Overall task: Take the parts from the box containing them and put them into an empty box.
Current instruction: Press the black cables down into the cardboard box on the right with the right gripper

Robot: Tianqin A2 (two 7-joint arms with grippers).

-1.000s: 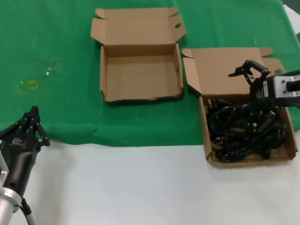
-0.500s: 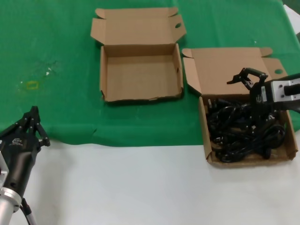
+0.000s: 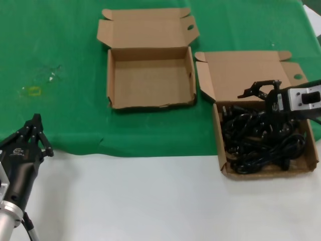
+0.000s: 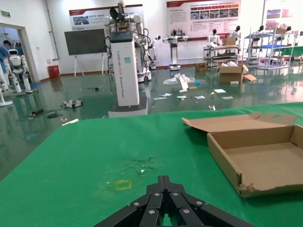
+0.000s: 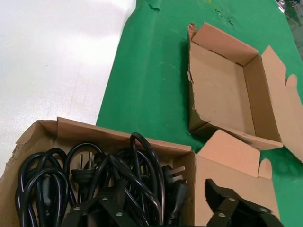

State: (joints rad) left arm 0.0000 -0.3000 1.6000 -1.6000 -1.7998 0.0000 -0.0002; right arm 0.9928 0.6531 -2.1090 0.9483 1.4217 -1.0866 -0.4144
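Observation:
The box containing the parts (image 3: 218, 143) sits at the right, half on the green cloth, lid folded back. Several tangled black power cords (image 3: 261, 138) with plugs fill it; they also show in the right wrist view (image 5: 109, 170). My right gripper (image 3: 258, 89) is closing and hangs low over the far end of the cords, by the lid hinge; in its wrist view (image 5: 163, 208) the jaws straddle the cords and the box's back wall, holding nothing. The empty box (image 3: 150, 106) with a ragged front rim lies to the left (image 5: 222, 90). My left gripper (image 3: 35, 125) is shut and parked at the front left.
A green cloth (image 3: 60, 45) covers the far half of the table; the near half is white (image 3: 150, 201). A small yellow square mark (image 4: 123, 185) is on the cloth ahead of the left gripper. The empty box's corner (image 4: 227, 163) lies to its right.
My right gripper has come down and slightly left, from above the lid to just over the cords' far end. It is closing. The left arm has not moved.

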